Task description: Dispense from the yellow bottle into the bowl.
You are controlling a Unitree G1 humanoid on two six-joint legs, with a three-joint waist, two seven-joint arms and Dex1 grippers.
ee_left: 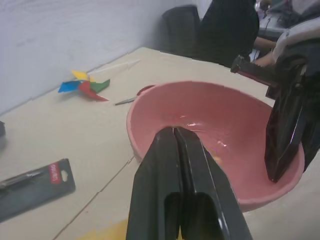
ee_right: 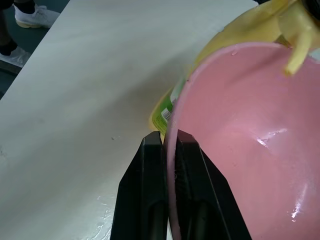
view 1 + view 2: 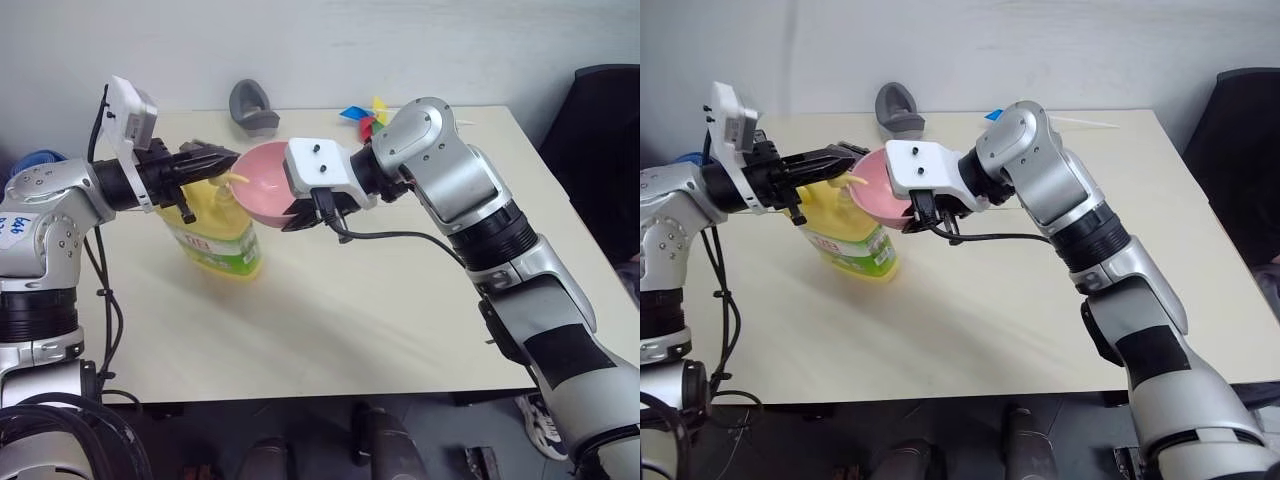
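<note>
The yellow bottle [image 3: 215, 238] stands upright on the table, its green-and-white label facing me. My left gripper [image 3: 225, 158] is shut and empty, lying level right over the pump top; contact is unclear. The pink bowl [image 3: 262, 180] hangs tilted in the air beside the bottle. My right gripper [image 2: 167, 137] is shut on the bowl's rim, one finger inside and one outside. The yellow pump nozzle [image 2: 295, 55] reaches over the bowl's edge. The bowl's [image 1: 210, 115] inside glistens wet behind my left gripper [image 1: 173, 131].
A grey object [image 3: 255, 105] and a coloured pinwheel [image 3: 360, 115] lie at the table's back edge. A black carded pen [image 1: 35, 187] rests on the table [image 3: 350, 310]. A black chair [image 3: 600, 120] stands at the right. A wet patch [image 2: 105, 220] shines on the tabletop.
</note>
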